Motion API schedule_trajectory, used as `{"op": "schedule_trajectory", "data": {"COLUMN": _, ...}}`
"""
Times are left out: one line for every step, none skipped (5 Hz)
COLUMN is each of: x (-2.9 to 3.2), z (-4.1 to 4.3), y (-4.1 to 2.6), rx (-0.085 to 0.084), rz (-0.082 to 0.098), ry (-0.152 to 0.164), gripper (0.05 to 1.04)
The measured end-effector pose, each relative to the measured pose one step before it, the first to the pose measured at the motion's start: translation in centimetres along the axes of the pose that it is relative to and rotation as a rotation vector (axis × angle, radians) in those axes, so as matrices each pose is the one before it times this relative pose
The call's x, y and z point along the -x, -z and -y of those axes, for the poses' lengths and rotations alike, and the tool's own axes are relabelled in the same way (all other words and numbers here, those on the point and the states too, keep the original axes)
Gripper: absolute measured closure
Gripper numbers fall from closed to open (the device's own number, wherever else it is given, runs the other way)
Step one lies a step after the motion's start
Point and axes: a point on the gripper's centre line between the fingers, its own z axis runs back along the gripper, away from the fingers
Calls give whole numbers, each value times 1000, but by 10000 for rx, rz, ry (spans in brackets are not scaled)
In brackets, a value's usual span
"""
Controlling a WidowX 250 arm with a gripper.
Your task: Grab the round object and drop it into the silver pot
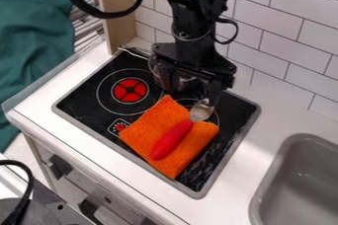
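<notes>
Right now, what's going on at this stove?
A black robot arm hangs over the back of the stovetop, its hand open by the silver pot, partly hiding it. In front, a red-handled spoon lies on an orange cloth. The job is dropping a round object into that pot; whether anything is inside it, I can't tell.
</notes>
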Motion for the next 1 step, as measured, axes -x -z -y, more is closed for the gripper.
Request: {"op": "schedule_trajectory", "data": {"x": 483, "z": 311, "y": 83, "rx": 5, "rz": -296, "ry": 102, "gripper": 80}}
